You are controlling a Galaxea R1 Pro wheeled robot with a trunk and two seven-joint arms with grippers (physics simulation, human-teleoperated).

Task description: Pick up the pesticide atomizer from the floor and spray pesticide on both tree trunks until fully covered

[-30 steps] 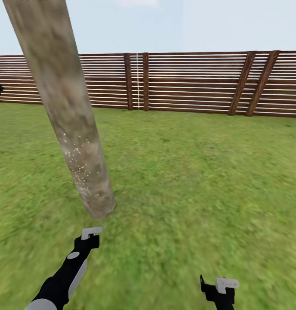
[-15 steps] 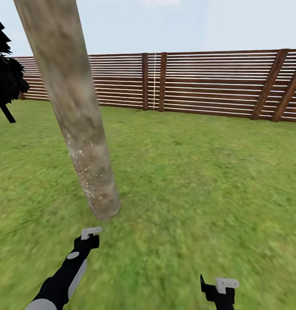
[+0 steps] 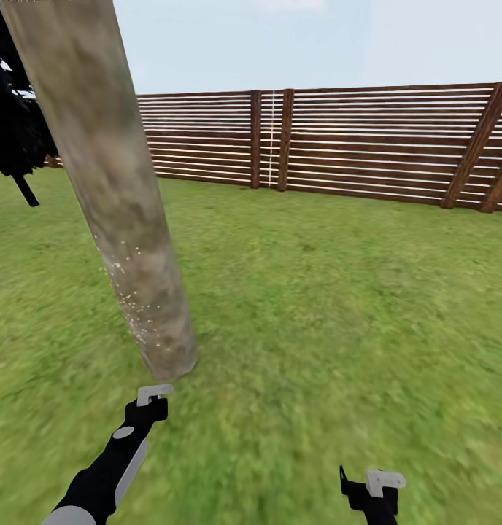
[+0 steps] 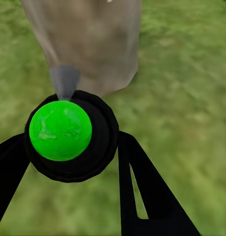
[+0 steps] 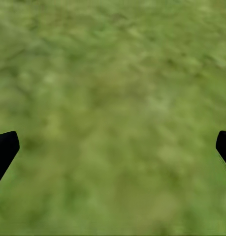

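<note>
Nearest, in the left wrist view, the pesticide atomizer (image 4: 71, 135) is seen clamped between the two dark fingers (image 4: 152, 196) of the left gripper (image 4: 73, 162). Its green cap is ringed by the black body, and its grey nozzle is aimed at the foot of the tree trunk (image 4: 90, 42) just ahead. The atomizer is held this way, it may be judged, so that the spray lands on the bark rather than on the grass (image 4: 186, 73).

In the head view the left gripper (image 3: 153, 397) is extended low and forward, close to the base of the tree trunk (image 3: 112, 189), which leans slightly. Pale specks are scattered over the lower part of the bark, most likely pesticide already deposited; the upper trunk appears bare, so coverage is judged incomplete.

The right gripper (image 3: 376, 487) is kept back and low on its own side, well apart from the trunk. In the right wrist view its fingers (image 5: 4, 150) are spread wide at the edges of the picture, with nothing but grass (image 5: 113, 108) between them. It is presumably kept clear because spraying needs only one arm.

Farther off, open grass (image 3: 338, 292) runs to a slatted wooden fence (image 3: 368, 138). At the far left, behind the trunk, dark foliage (image 3: 14, 131) is seen, possibly the second tree.
</note>
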